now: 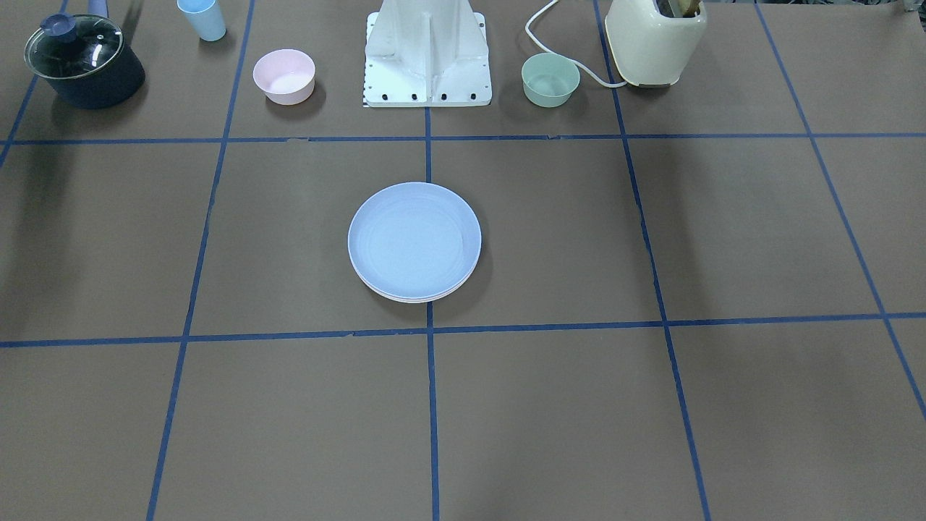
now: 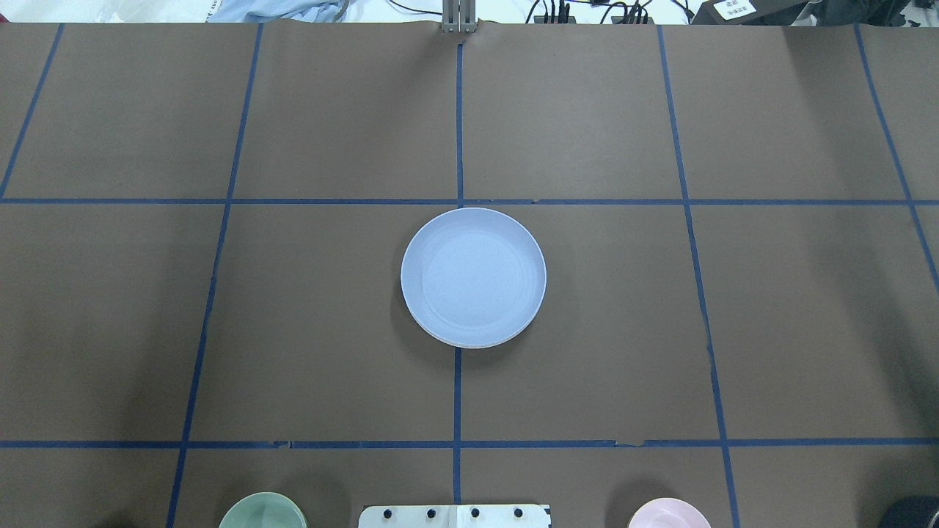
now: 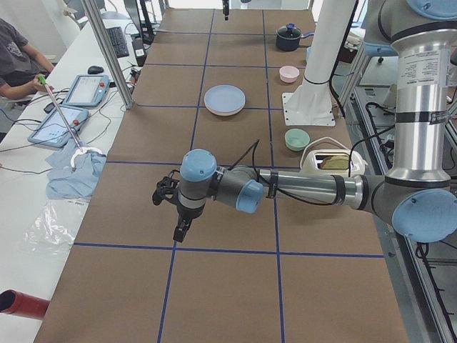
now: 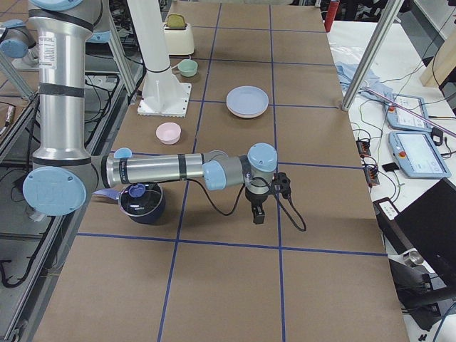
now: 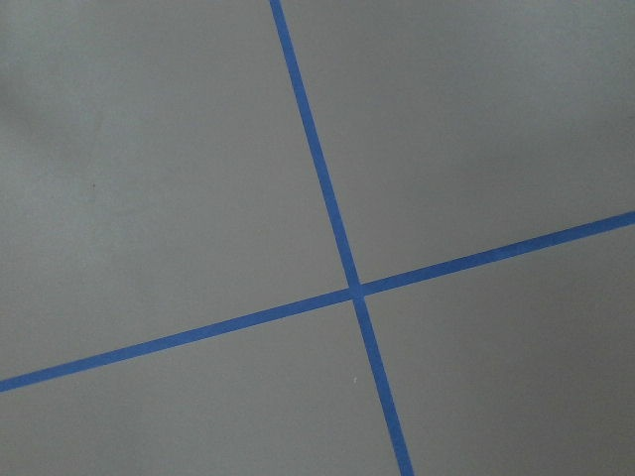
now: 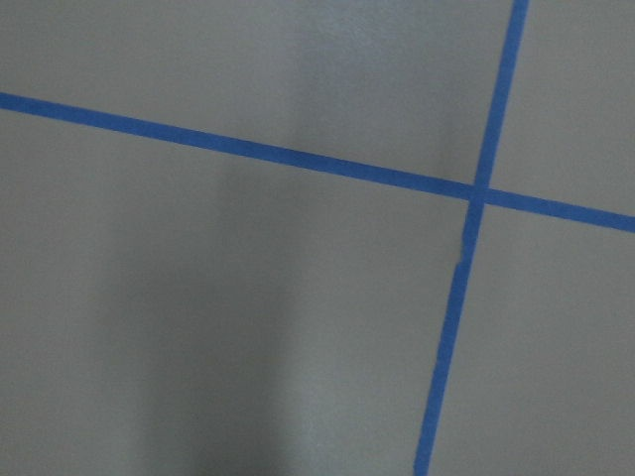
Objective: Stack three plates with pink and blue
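1. The tabletop (image 1: 651,231) is carrying everything. The white base (image 1: 427,54) at the robot's edge is serving as the reference here.
2. The left arm (image 3: 285,189) is stretching out low, well off to the base's left. The right arm (image 4: 164,169) is doing likewise well off to its right.
3. A cream toaster (image 1: 655,40) is standing near the base's left and a lidded dark pot (image 1: 85,61) far to its right. A low swing back toward the base risks clipping either.
4. The light blue plate (image 1: 414,239) is topping a stack straight out in front of the base. A pink plate (image 2: 477,345) is showing only as a sliver beneath it. The stack looks built but slightly offset, so any nudge could be sliding these light plates apart.
5. A green bowl (image 1: 550,79) and a pink bowl (image 1: 283,76) are sitting just beside the base, and both are easily knocked.
6. The left tool (image 3: 178,234) and right tool (image 4: 257,216) are hanging over bare tabletop, far from the base. I cannot tell whether either is clenched or released.
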You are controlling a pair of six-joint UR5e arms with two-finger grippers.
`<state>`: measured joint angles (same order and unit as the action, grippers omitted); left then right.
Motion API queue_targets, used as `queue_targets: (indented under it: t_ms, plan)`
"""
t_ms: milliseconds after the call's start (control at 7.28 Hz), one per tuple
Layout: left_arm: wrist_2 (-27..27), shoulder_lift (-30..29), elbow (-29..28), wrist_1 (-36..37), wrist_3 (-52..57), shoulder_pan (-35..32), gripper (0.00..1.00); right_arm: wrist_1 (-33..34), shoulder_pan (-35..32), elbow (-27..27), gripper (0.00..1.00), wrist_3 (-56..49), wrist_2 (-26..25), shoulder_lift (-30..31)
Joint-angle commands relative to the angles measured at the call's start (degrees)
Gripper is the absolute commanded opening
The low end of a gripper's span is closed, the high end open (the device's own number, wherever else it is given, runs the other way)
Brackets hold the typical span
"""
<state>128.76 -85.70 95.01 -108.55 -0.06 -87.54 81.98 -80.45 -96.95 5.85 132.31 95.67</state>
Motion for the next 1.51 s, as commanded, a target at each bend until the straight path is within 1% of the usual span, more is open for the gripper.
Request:
queue_targets:
  t_ms: [0, 137, 275, 687, 962, 1374]
  plan:
    - [0.2, 0.5, -1.3, 1.6, 0.0, -0.2, 1.00, 0.7, -5.4, 1.2, 1.00, 0.8, 4.3, 1.5]
    - [0.3, 0.1, -0.2, 6.8, 0.1, -0.3, 1.00, 3.9, -7.1, 1.2, 1.00, 0.8, 4.4, 1.0]
    - [0.3, 0.7, 2.2, 9.6, 0.1, -0.4, 1.00, 8.6, -9.4, 0.5, 1.00, 0.8, 4.7, 0.0]
    - [0.3, 1.2, 1.7, 10.6, 2.6, -0.4, 1.00, 16.3, -11.0, -5.0, 1.00, 0.8, 4.7, 1.1]
    - [0.3, 1.1, 1.8, 10.5, 2.6, -0.3, 1.00, 17.3, -12.1, -8.1, 1.00, 0.9, 4.0, 2.7]
    - [0.3, 1.1, 1.9, 10.5, 2.6, -0.3, 1.00, 16.8, -12.1, -7.7, 1.00, 0.7, 3.8, 2.5]
